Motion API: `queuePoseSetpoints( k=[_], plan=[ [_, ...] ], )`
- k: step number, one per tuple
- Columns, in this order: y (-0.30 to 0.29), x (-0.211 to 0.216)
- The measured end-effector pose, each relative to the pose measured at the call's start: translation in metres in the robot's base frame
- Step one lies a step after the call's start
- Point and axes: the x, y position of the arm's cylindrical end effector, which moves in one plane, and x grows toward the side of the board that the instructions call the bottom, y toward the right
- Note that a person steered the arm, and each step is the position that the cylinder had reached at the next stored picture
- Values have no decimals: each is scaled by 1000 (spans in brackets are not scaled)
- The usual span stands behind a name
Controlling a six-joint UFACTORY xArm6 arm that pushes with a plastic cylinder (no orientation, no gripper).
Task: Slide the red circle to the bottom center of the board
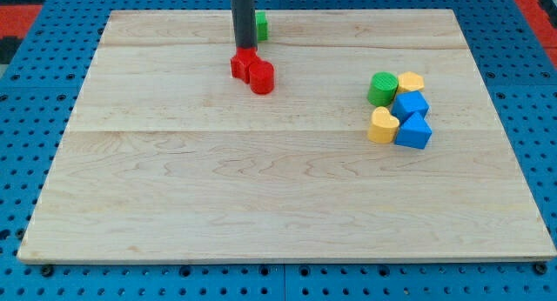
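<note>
Pale wood tabletop (261, 205), planks running left-right, evenly lit. Underneath: blue perforated pegboard base (17, 162) on all 4 sides. Red patches (22, 18) at both top corners.

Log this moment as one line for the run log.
my tip: at top of red pair | red circle block: upper left, touching red block | goal: bottom centre, not reached | wooden board

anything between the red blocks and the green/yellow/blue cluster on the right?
Nothing: in the camera view, only bare board lies between the red blocks and the cluster. My tip sits at the red blocks' top edge.
</note>
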Motion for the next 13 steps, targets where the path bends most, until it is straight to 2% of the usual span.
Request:
queuePoseSetpoints(
  k=[2,4,5,6,7,8,9,12,13],
  plan=[
    [25,75],
    [123,102],
    [124,134],
    [91,137],
    [90,94],
    [75,75],
    [61,77],
    [60,207],
    [110,215]
  ],
)
